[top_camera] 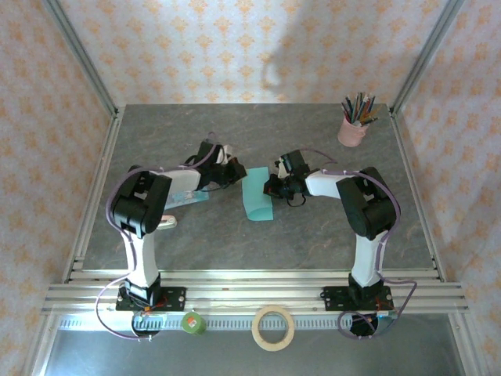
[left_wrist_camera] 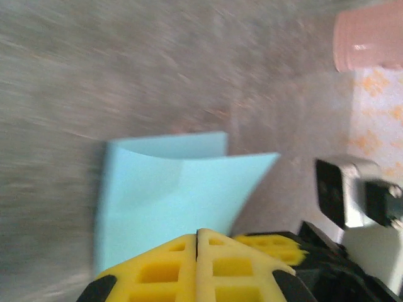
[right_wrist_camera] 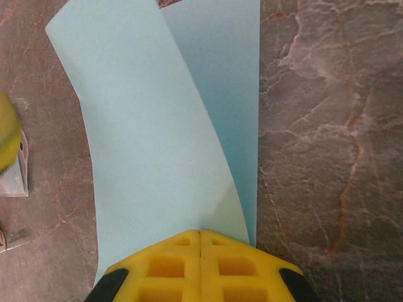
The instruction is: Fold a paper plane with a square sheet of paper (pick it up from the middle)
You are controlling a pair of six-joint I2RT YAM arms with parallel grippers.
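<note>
**Top external view.** The square sheet of paper (top_camera: 257, 196) lies at mid-table, doubled over on itself, with its upper layer bowed rather than flat. The left gripper (top_camera: 233, 174) stands just beside the sheet's far left corner. The right gripper (top_camera: 272, 188) is at its right edge. In my judgement the step in hand is the first half-fold, and the crease is not yet pressed down. No nose folds are visible.

**Left wrist view.** The left gripper (left_wrist_camera: 197, 233) has its yellow fingers closed flat together. The sheet (left_wrist_camera: 170, 195) spreads just beyond the tips, and its nearest part is hidden behind them. Whether the tips touch or pinch the paper cannot be determined. The picture is blurred.

**Right wrist view.** The right gripper (right_wrist_camera: 200, 233) also has its fingers closed, with the tips at the sheet's near edge where the two layers converge. It appears to be pinching the paler upper flap (right_wrist_camera: 145, 145). That flap curves away to the far left over the darker lower layer. Bare table (right_wrist_camera: 327, 157) lies to the right.

**Next move, as judged.** The raised flap needs bringing down so that its edges meet those of the lower layer. It then needs pressing flat along the fold. The paper is thin and springy, so one gripper should pin it while the other runs the crease, or the layers may slide out of line.
</note>
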